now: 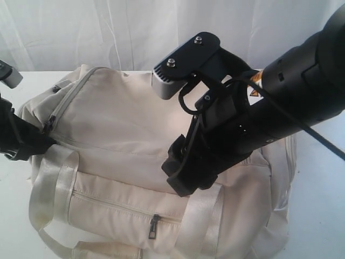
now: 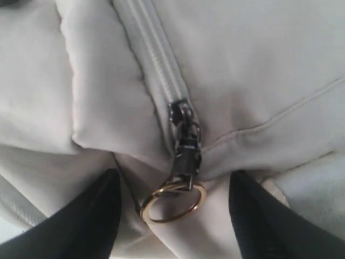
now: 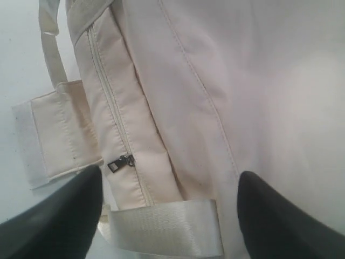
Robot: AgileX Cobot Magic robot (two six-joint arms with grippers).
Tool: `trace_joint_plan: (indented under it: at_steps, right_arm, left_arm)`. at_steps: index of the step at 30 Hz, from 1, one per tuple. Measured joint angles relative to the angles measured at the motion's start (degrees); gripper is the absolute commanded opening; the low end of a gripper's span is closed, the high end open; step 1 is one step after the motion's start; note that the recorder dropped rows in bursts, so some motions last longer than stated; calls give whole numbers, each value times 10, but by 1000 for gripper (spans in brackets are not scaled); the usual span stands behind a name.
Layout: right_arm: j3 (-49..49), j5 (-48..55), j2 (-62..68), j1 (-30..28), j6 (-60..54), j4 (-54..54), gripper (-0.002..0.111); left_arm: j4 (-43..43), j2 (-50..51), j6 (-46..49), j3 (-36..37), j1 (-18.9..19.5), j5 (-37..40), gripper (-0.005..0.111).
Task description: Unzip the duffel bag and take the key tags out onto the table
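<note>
The cream duffel bag [image 1: 124, 129] lies on the white table [image 1: 323, 199], and its top zipper [image 2: 156, 65] is closed. At the end of that zipper sits a dark pull [image 2: 186, 143] carrying a gold ring [image 2: 173, 200]. My left gripper [image 2: 172, 218] is open, one finger on each side of the ring and not touching it. In the exterior view the left gripper [image 1: 46, 141] is at the bag's left end. My right gripper [image 1: 182, 177] hovers open over the bag's front, above a webbing strap [image 3: 161, 226]. The key tags are hidden.
A front pocket with a dark pull [image 1: 154, 224] faces the camera. The same pocket pull [image 3: 121, 163] shows in the right wrist view beside a strap patch [image 3: 59, 135]. A white curtain [image 1: 108, 32] hangs behind the table. The right arm [image 1: 291, 91] spans the bag's right half.
</note>
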Motion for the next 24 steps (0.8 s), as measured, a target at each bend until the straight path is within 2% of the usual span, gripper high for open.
trace_joint_plan:
  at_steps: [5, 14, 16, 19, 21, 24]
  right_arm:
    - [0, 0, 0, 0, 0, 0, 66]
    - [0, 0, 0, 0, 0, 0, 66]
    - [0, 0, 0, 0, 0, 0, 66]
    - [0, 0, 0, 0, 0, 0, 66]
    - [0, 0, 0, 0, 0, 0, 66]
    - [0, 0, 0, 0, 0, 0, 66]
  left_arm:
    - [0, 2, 3, 0, -2, -13, 54]
    - [0, 2, 5, 0, -2, -17, 53]
    - [-1, 2, 5, 0, -2, -17, 44]
    - [-1, 2, 6, 0, -2, -11, 14]
    - [-1, 2, 6, 0, -2, 9, 0]
    - [-1, 1, 6, -7, -2, 39, 0]
